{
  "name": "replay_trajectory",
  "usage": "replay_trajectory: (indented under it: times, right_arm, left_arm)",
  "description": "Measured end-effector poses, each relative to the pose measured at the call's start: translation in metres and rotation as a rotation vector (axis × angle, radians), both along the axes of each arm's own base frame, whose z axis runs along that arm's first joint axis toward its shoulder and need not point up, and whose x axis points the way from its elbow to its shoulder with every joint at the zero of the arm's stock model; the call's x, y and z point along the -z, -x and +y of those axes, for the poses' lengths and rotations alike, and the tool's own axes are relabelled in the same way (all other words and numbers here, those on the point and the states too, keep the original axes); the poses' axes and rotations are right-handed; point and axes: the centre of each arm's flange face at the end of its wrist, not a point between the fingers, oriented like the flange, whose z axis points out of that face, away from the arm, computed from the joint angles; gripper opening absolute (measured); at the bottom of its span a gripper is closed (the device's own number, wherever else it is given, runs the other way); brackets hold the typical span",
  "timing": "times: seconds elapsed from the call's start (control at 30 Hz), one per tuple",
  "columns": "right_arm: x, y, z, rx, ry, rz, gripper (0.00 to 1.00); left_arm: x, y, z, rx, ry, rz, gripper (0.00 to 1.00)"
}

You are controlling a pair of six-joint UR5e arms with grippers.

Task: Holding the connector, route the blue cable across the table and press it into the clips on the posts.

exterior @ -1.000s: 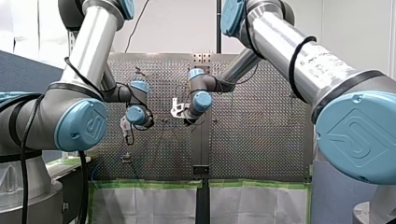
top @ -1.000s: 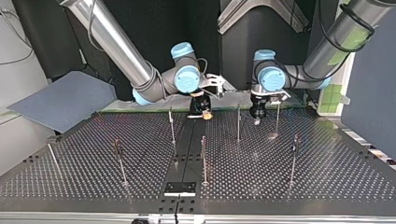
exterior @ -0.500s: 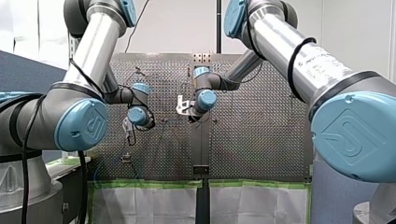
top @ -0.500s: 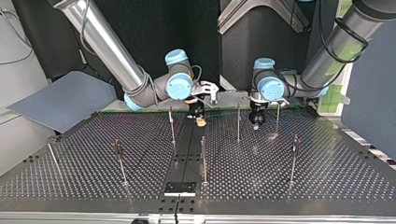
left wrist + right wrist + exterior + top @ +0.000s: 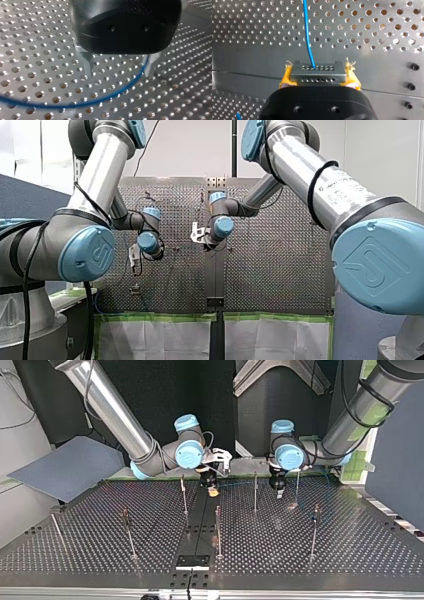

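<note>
My right arm [image 5: 117, 412] bends at the wrist so the right pincer [image 5: 213, 490] points down near the middle of the worktop's [image 5: 325, 555] far edge in the top view, with its yellow pads [image 5: 285, 77] clamped on the connector [image 5: 317, 74]. My left arm [image 5: 352, 412] holds the left pincer [image 5: 278, 491] pointing down by the same edge, its metal fingers [image 5: 86, 62] spread apart.

Bright light is glinting off the silver perforated metal table [image 5: 37, 62], while the black backdrop panel [image 5: 220, 405] is lying in shadow.

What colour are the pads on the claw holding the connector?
Yellow pads, gripping the grey connector; right wrist view.
</note>
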Motion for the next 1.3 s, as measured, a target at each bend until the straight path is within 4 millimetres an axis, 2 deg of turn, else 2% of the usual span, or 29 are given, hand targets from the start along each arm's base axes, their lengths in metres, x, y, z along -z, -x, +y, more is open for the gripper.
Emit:
replay_trajectory:
  times: [0.23, 0.73, 1.3]
  right_arm:
    - [0.000, 0.002, -0.002, 0.004, -0.001, 0.001, 0.00]
    - [0.000, 0.005, -0.007, 0.009, -0.002, 0.001, 0.00]
    - [0.000, 0.005, -0.006, 0.009, -0.005, -0.002, 0.00]
  left_arm:
    - [0.002, 0.012, -0.010, 0.013, -0.008, 0.059, 1.00]
    - [-0.016, 0.042, -0.032, -0.008, -0.011, 0.065, 1.00]
    - [-0.052, 0.098, -0.050, 0.028, -0.012, 0.026, 1.00]
